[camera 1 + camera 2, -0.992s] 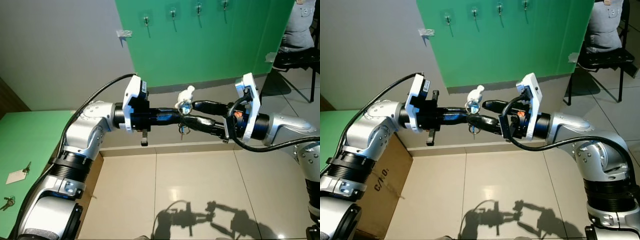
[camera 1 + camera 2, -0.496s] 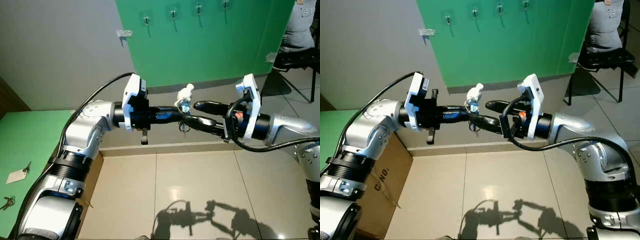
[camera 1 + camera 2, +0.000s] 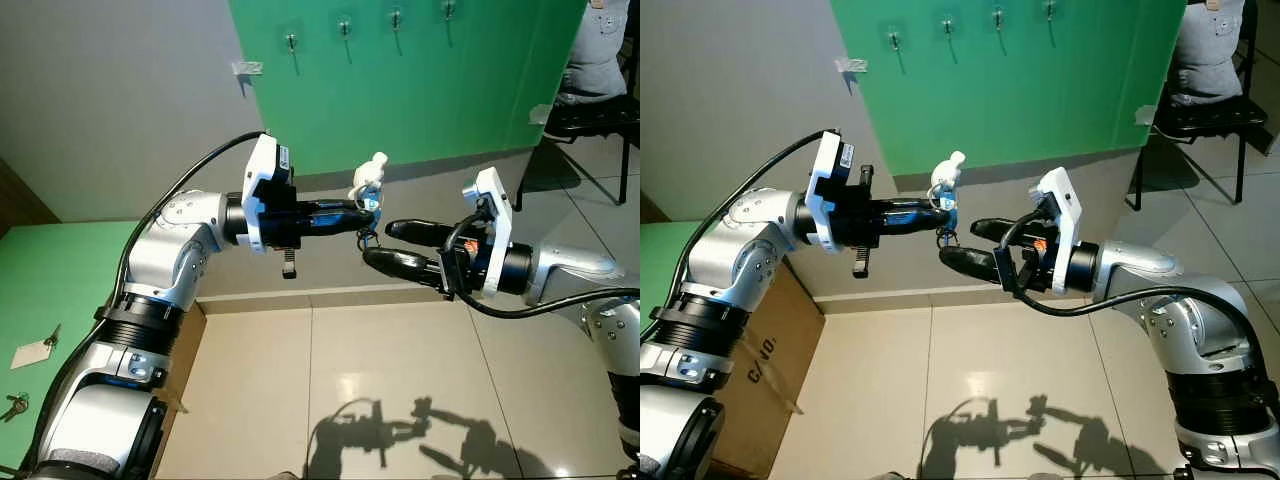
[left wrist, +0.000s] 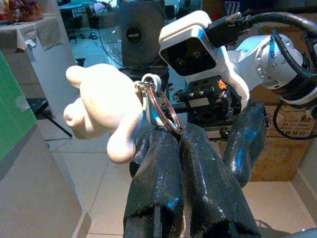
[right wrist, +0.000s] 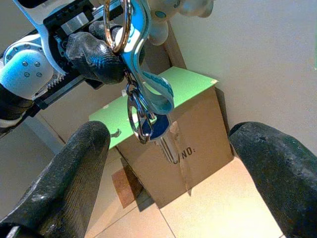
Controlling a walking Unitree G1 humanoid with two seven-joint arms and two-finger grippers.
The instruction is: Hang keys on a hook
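My left gripper (image 3: 362, 214) is held out at chest height, shut on the metal ring of a key bunch (image 3: 368, 208). A white figurine charm (image 3: 371, 174) stands up from the ring, and the keys (image 5: 148, 111) dangle below it. In the left wrist view the fingers (image 4: 163, 163) pinch the ring (image 4: 161, 106) beside the figurine (image 4: 101, 114). My right gripper (image 3: 388, 245) is open just right of and slightly below the keys, apart from them. Several hooks (image 3: 344, 27) sit in a row high on the green board (image 3: 420, 90).
A green table (image 3: 70, 280) at my left carries a white tag with a key (image 3: 35, 350) and another key bunch (image 3: 14, 405). A cardboard box (image 3: 750, 350) stands under it. A chair with a grey item on it is at the far right. Tiled floor lies below the arms.
My right gripper has let go of the key bunch, opened wider and moved slightly down. The left gripper keeps the keys and has lifted them slightly.
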